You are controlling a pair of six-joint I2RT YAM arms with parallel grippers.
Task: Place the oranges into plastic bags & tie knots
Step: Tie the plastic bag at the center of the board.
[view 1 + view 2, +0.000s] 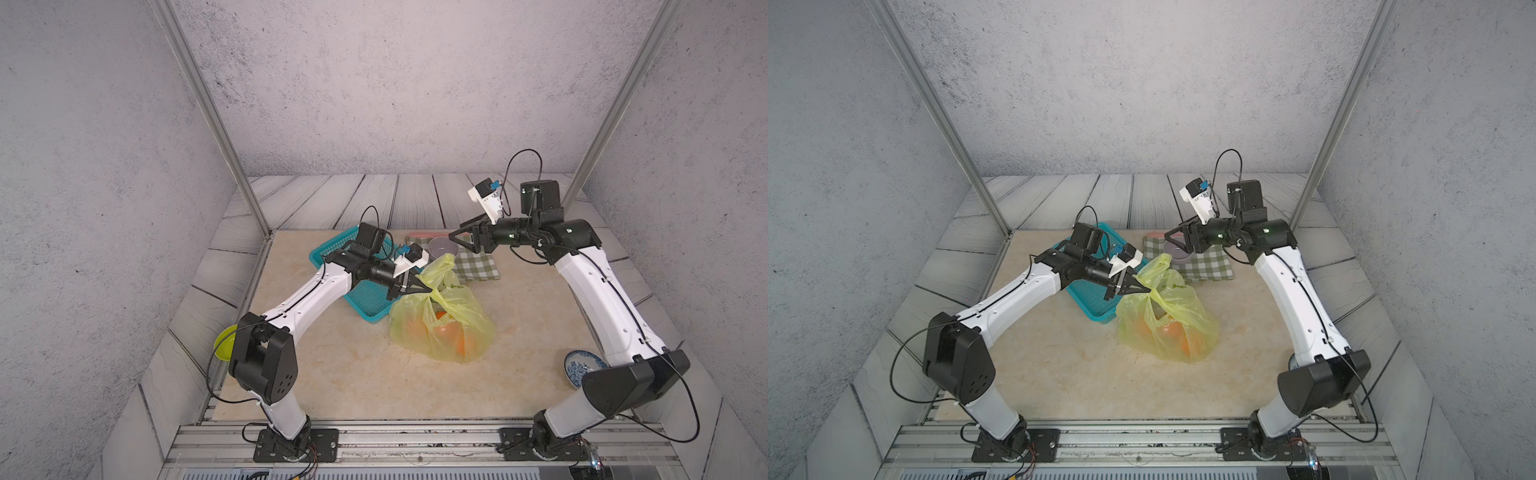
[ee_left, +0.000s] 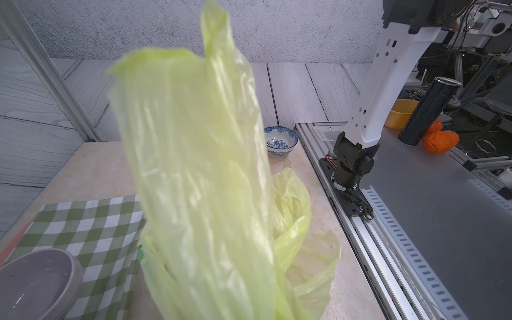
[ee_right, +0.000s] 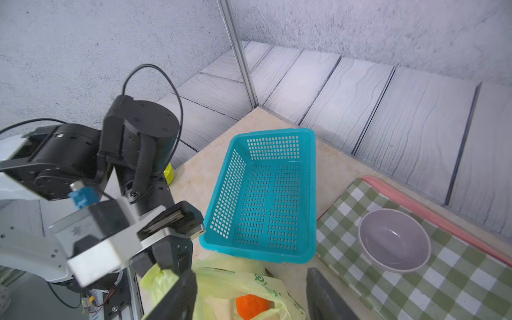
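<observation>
The yellow-green plastic bag [image 1: 444,328] [image 1: 1167,328] sits mid-table with oranges [image 1: 451,332] [image 1: 1177,332] showing through it. My left gripper [image 1: 428,289] [image 1: 1145,287] is shut on one bag handle and holds it up at the basket's corner. The other handle [image 1: 442,266] stands loose beside it. They cross at the left fingertips; whether that is a knot I cannot tell. In the left wrist view the bag film [image 2: 199,166] hides the jaws. My right gripper [image 1: 457,235] [image 1: 1173,239] hangs open above the bowl, holding nothing. Between its fingers [image 3: 250,273] one orange [image 3: 252,306] shows in the bag [image 3: 221,277].
An empty teal mesh basket [image 1: 365,291] [image 3: 263,194] lies left of the bag. Behind is a green check cloth [image 1: 478,266] with a grey bowl [image 1: 442,247] [image 3: 393,241]. A blue-and-white bowl [image 1: 579,365] [image 2: 279,140] sits front right, a lime bowl [image 1: 224,343] front left.
</observation>
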